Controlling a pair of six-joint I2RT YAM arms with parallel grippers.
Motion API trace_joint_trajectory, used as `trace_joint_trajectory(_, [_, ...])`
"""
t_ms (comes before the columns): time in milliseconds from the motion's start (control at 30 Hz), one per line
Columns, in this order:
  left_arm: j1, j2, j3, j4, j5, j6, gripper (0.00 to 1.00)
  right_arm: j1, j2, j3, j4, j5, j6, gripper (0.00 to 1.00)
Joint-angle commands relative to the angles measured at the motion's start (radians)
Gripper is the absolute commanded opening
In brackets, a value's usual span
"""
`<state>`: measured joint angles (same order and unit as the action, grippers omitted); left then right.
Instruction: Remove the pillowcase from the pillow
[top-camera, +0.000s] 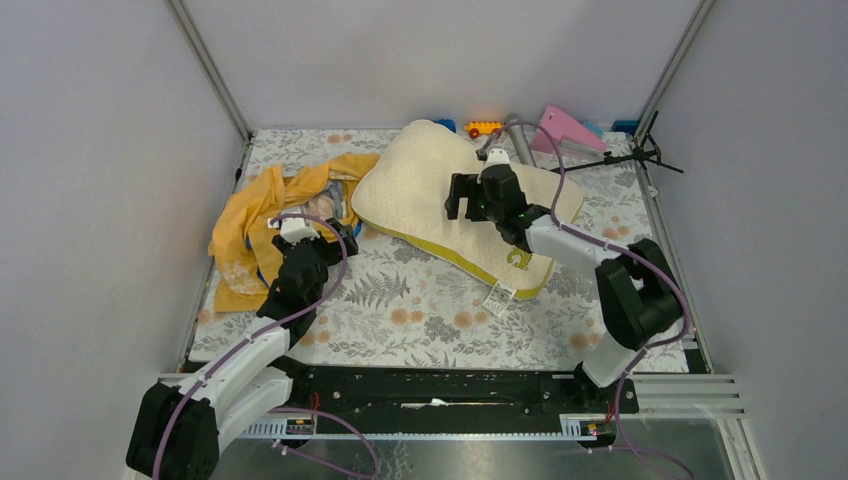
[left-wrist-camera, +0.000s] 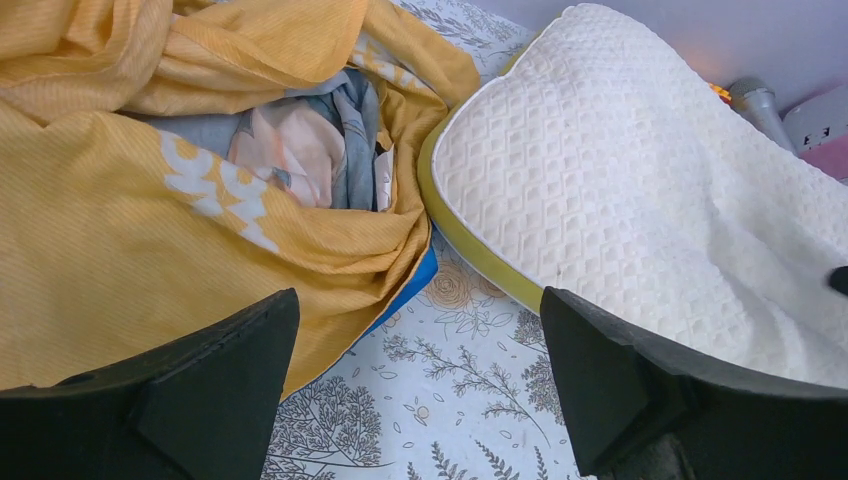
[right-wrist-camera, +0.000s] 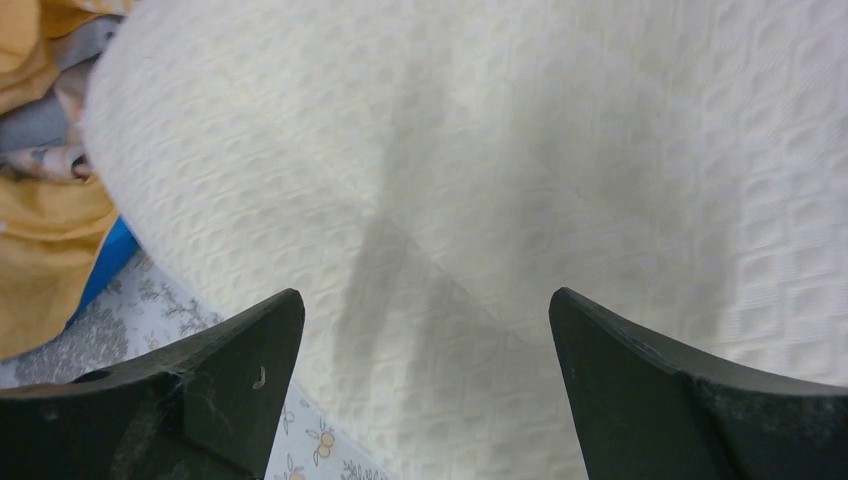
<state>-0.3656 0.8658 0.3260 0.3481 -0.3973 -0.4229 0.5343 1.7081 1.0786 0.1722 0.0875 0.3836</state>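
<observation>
The orange-yellow pillowcase (top-camera: 255, 215) lies crumpled at the table's left, off the pillow; its white lettering and blue edge show in the left wrist view (left-wrist-camera: 130, 250). The cream dimpled pillow (top-camera: 420, 190) with its yellow-green side band lies bare at centre back, touching the cloth's right edge; it also shows in the left wrist view (left-wrist-camera: 620, 200) and fills the right wrist view (right-wrist-camera: 520, 180). My left gripper (top-camera: 335, 232) is open and empty, over the floral table between cloth and pillow (left-wrist-camera: 420, 380). My right gripper (top-camera: 462, 195) is open and empty just above the pillow's top (right-wrist-camera: 425, 385).
A floral sheet (top-camera: 420, 310) covers the table. Toys lie along the back edge: an orange-yellow toy (top-camera: 485, 128), a grey cylinder (top-camera: 518, 135), a pink wedge (top-camera: 565, 128). A black stand (top-camera: 640, 152) sits at back right. Grey walls enclose both sides.
</observation>
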Motion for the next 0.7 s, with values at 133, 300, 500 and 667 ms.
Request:
trace_joint_trajectory(133, [0.001, 0.017, -0.087, 0.229, -0.072, 0.129, 0.99, -0.084, -0.399, -0.233, 0.061, 0.272, -0.241, 1.0])
trace_joint_trajectory(300, [0.001, 0.02, -0.139, 0.361, -0.055, 0.279, 0.99, -0.208, -0.577, -0.593, 0.39, 0.3, -0.285, 1.0])
trace_joint_trajectory(500, [0.004, 0.153, -0.211, 0.573, -0.122, 0.38, 0.99, -0.218, -0.481, -0.711, 0.614, 0.439, -0.455, 1.0])
trace_joint_trajectory(667, [0.024, 0.275, -0.263, 0.769, -0.125, 0.397, 0.99, -0.251, -0.364, -0.822, 0.879, 0.451, -0.491, 1.0])
